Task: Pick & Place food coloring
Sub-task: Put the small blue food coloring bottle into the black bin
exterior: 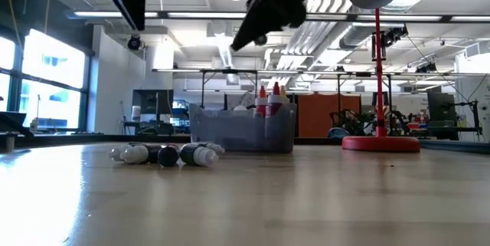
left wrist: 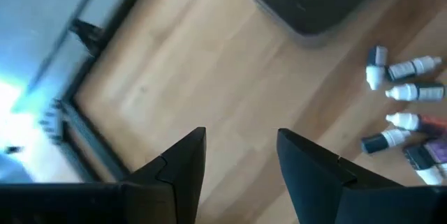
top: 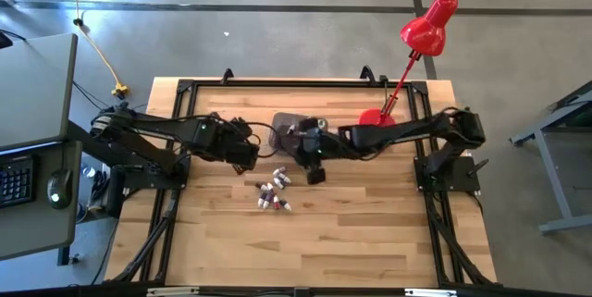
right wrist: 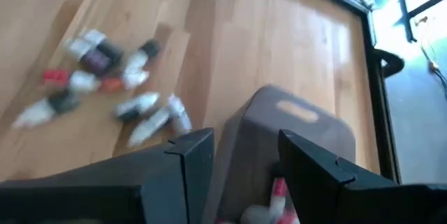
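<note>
Several small food coloring bottles [top: 273, 193] lie on their sides in a loose cluster on the wooden table; they also show in the low view [exterior: 164, 154] and both wrist views [left wrist: 408, 112] [right wrist: 105, 77]. More bottles with red caps [exterior: 268, 100] stand inside the dark grey bin [top: 282, 129]. My right gripper [right wrist: 244, 151] hangs open above the bin's near edge [top: 313, 163], with nothing between its fingers. My left gripper [left wrist: 241, 144] is open over bare table, left of the bin and the cluster [top: 248, 156].
A red desk lamp [top: 421, 38] stands with its base [exterior: 379, 142] at the table's far right, behind my right arm. Black frame rails run along the table's edges [top: 185, 89]. Bare wood lies toward the near edge [top: 305, 251].
</note>
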Controlling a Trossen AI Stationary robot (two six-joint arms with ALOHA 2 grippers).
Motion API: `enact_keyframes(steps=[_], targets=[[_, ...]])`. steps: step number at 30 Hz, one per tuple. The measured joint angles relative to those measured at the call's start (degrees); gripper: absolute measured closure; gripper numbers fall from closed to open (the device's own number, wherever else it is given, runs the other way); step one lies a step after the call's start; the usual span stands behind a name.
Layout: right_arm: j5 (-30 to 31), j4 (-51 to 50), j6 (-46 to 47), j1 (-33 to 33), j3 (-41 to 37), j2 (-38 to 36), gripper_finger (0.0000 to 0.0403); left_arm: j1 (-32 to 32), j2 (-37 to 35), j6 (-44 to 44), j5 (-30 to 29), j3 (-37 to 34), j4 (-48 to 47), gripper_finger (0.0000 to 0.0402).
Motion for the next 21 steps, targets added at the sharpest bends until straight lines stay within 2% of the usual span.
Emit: enact_keyframes(steps=[2,5,7,9,11,14,21], targets=[[2.24,-2.80,-0.04,1.96,-0.11,-1.95,0.0249,0.02,-1.74,2.02,2.57,-5.88,3.80,0.0230],[5.20,-7.26,-0.03,4.91,0.02,-5.60,0.0249,0.07,-1.82,10.41,9.31,-15.16,14.47,0.0230],[5.73,-10.37,0.34,6.46,0.02,-7.82,0.0249,0.03,-1.87,15.98,14.05,-20.71,20.60,0.0230],[5.37,-13.69,1.70,7.56,0.00,-10.17,0.0249,0.02,-1.04,21.55,18.28,-25.05,31.81,0.0230],[4.88,-15.60,3.87,8.20,0.00,-12.39,0.0249,0.04,-0.03,26.47,21.14,-28.69,38.57,0.0230],[4.58,-19.52,7.80,8.83,-0.11,-14.60,0.0249,0.02,1.45,32.96,25.06,-30.45,48.11,0.0230],[4.93,-22.72,9.60,8.97,-0.10,-16.14,0.0249,0.02,4.24,43.61,26.85,-30.72,54.16,0.0230]])
